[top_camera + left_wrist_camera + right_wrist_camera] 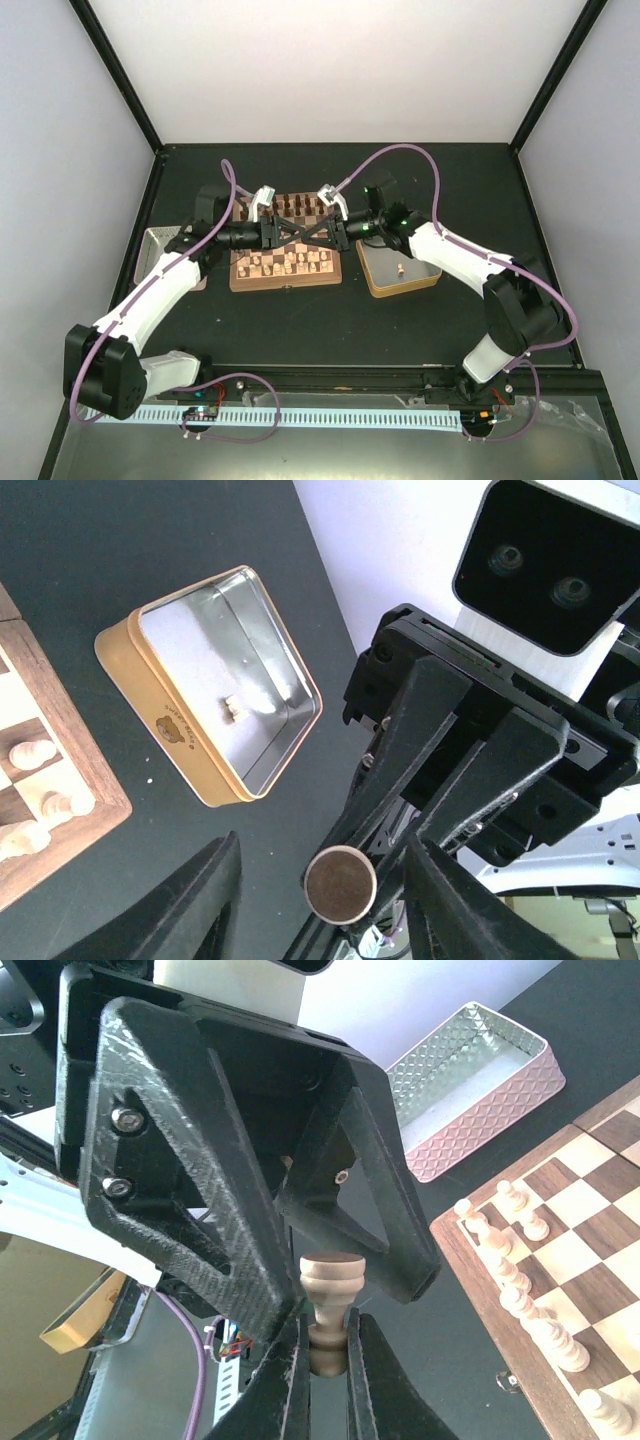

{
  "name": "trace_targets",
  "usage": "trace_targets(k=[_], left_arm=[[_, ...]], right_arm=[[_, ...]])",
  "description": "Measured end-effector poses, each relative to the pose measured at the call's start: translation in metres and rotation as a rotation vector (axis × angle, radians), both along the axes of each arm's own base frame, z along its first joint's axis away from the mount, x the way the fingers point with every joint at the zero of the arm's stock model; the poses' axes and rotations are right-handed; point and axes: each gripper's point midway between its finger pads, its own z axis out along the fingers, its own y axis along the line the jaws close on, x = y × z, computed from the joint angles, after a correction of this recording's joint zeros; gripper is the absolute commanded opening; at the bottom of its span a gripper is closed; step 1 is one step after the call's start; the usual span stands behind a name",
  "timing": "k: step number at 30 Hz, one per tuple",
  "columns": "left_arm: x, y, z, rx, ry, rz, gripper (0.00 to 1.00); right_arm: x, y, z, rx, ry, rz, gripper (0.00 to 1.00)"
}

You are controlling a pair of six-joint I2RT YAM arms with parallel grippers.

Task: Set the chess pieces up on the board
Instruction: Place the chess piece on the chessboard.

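Right claw (328,1335) is clamped on one pale turned-wood piece (330,1278). It grips the narrow end, with the flat round base pointing at the left arm. From the left wrist only that base shows, as a dark brown disc.

Left claw (320,838) gapes wide, matte black fingers (200,910) either side of the piece. Can't tell if they touch it.

Both claws meet over the middle of the board (286,285), which has dark and light wood checks in a brown frame. Pale pieces (520,1300) stand in rows on its near side, types too small to call.

Gold tin (180,735), shiny inside, sits right of the board with one stray piece (235,708) in it. Pink embossed tray (500,1100) sits left of the board on the black tabletop (300,330), partly hidden by the left arm.
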Motion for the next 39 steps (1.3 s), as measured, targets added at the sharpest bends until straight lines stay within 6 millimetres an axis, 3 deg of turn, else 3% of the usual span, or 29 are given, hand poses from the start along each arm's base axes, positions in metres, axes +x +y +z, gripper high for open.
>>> trace_targets(k=[9,12,14,16,22,25,31,37,39], left_arm=[[-0.003,-0.004,-0.005,-0.058,0.069,-0.01,0.12],[-0.003,-0.005,-0.006,-0.068,0.083,-0.009,0.08],[-0.003,-0.004,-0.006,-0.073,0.096,-0.005,0.05],[-0.001,-0.003,-0.007,-0.078,0.113,0.008,0.04],[-0.001,-0.003,-0.016,-0.134,0.261,0.065,0.05],[0.001,-0.002,-0.022,-0.185,0.36,0.117,0.05],[0.01,0.001,-0.009,-0.318,0.466,0.204,0.05],[0.017,0.004,0.008,-0.424,0.513,0.249,0.05],[0.018,0.005,0.009,-0.445,0.531,0.262,0.05]], right_arm=[[-0.004,-0.001,-0.007,-0.026,0.011,0.009,0.04],[-0.003,-0.001,-0.009,-0.036,0.019,-0.002,0.18],[-0.002,0.0,-0.009,-0.044,0.035,-0.017,0.36],[0.002,0.001,-0.005,-0.04,0.056,-0.049,0.47],[0.004,-0.01,0.024,0.069,0.089,-0.215,0.6],[0.009,-0.013,0.027,0.096,0.127,-0.31,0.65],[0.016,-0.011,0.014,0.079,0.203,-0.464,0.63],[0.02,-0.01,0.016,0.108,0.249,-0.524,0.37],[0.021,-0.01,0.017,0.117,0.265,-0.534,0.33]])
